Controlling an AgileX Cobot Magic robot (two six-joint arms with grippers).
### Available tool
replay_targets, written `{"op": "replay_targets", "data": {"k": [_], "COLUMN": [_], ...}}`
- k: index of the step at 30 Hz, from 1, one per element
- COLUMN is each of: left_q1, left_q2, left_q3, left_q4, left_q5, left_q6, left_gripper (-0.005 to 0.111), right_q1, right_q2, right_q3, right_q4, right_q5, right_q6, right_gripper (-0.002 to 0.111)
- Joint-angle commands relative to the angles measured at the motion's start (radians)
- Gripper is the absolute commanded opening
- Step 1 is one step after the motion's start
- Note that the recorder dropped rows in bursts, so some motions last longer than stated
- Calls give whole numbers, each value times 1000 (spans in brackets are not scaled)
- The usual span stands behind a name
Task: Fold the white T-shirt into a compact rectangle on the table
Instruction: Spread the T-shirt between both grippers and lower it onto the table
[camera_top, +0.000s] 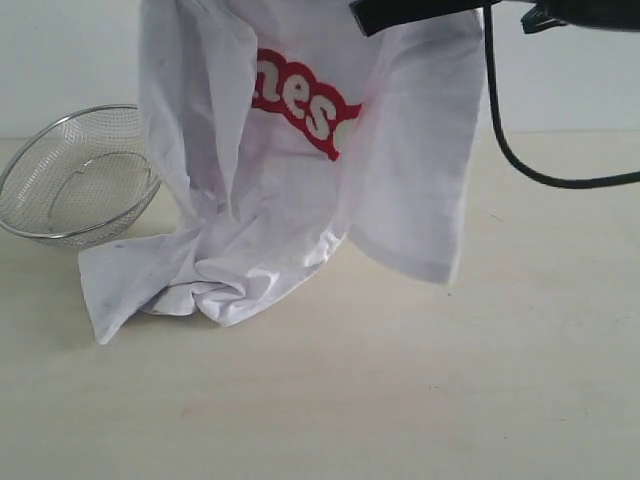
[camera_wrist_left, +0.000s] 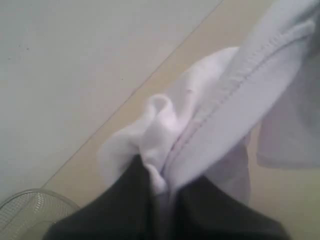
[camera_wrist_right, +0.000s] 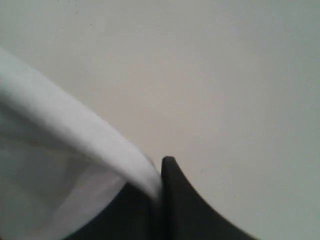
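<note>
The white T-shirt (camera_top: 300, 180) hangs in the air from the top of the exterior view, its red lettering (camera_top: 300, 100) facing the camera. Its lower part lies crumpled on the table (camera_top: 400, 400). My left gripper (camera_wrist_left: 160, 187) is shut on a bunched hem of the white T-shirt (camera_wrist_left: 215, 115); it is out of sight above the exterior view. My right gripper (camera_wrist_right: 159, 192) is shut on a white edge of the T-shirt (camera_wrist_right: 75, 130). Only the right arm's dark body (camera_top: 400, 12) shows at the top of the exterior view.
A wire mesh bowl (camera_top: 75, 175) stands on the table at the far left, close to the shirt's hanging left side; its rim (camera_wrist_left: 30, 205) shows in the left wrist view. A black cable (camera_top: 510, 150) loops down from the right arm.
</note>
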Motion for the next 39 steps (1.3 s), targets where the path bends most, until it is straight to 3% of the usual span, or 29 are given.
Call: {"op": "replay_targets", "data": {"k": [1, 10, 22, 33, 39], "left_q1": [2, -26, -56, -56, -56], "left_q2": [-6, 61, 157, 328, 458], "left_q3": [-7, -7, -7, -7, -11], "left_q4": [12, 2, 4, 4, 4], "left_q5": [1, 45, -98, -442, -678], "left_q6": [-12, 16, 84, 208, 263], "left_gripper": [4, 4, 4, 4, 4], "right_q1": [-49, -74, -110, -377, -440], "right_q2": [-13, -13, 63, 275, 430], "right_q3": [2, 2, 2, -20, -147], "right_q4": [-2, -2, -2, -2, -16], "right_q5": [-9, -40, 24, 358, 414], "right_q6": [-1, -37, -17, 214, 238], "right_gripper": [0, 0, 0, 0, 0]}}
